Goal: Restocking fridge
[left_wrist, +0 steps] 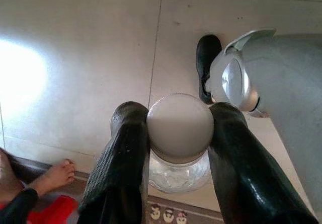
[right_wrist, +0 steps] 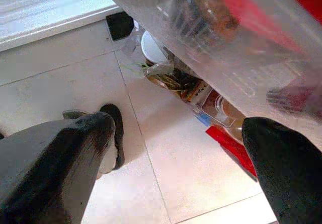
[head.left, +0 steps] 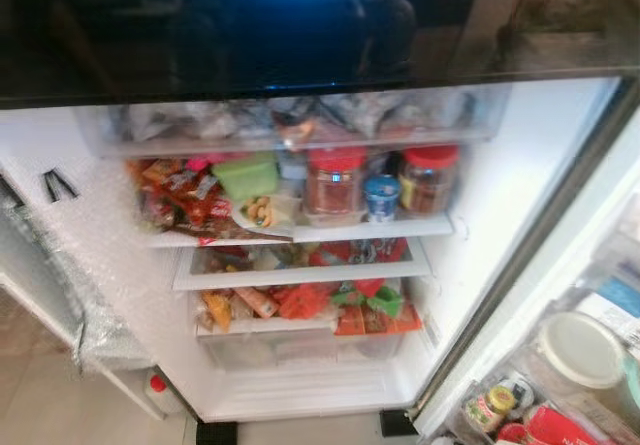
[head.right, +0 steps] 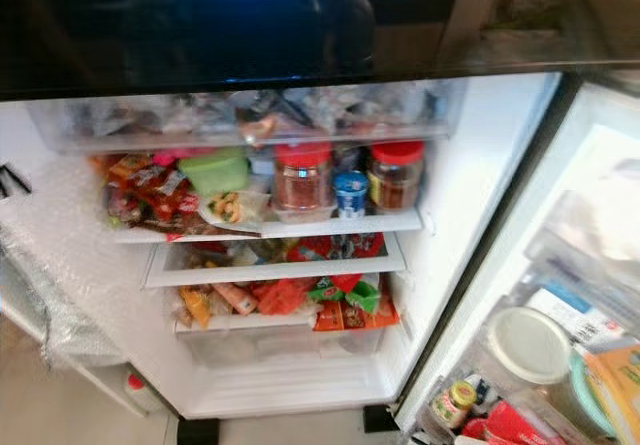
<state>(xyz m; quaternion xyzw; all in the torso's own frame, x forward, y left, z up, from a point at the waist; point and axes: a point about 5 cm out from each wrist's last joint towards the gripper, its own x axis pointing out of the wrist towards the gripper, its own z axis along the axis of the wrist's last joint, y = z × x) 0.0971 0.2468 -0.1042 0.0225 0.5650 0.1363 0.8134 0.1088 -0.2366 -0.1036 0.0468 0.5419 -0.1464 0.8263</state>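
The jar (left_wrist: 178,148) is clamped in the left gripper (left_wrist: 178,133), jaws closed on either side of its pale round lid (left_wrist: 179,127), clear glass body hanging below, over the tiled floor (left_wrist: 75,58). A person's bare foot (left_wrist: 53,176) sits at about 8 o'clock from the jar in the left wrist view, and the robot's black foot (left_wrist: 206,63) at roughly 1 o'clock.

Right gripper (right_wrist: 176,168) has its jaws spread wide, nothing in them, near a clear bin (right_wrist: 236,48).

Up front the fridge (head.left: 520,165) is open and pretty packed: two red-lidded jars (head.left: 335,180) at 12 o'clock on the top shelf (head.left: 380,230), green tub (head.left: 246,175) just left of them, snack packets (head.left: 175,200) at 9 o'clock. Door rack (head.left: 590,365) at 4 o'clock holds a white-lidded tub (head.left: 580,348).
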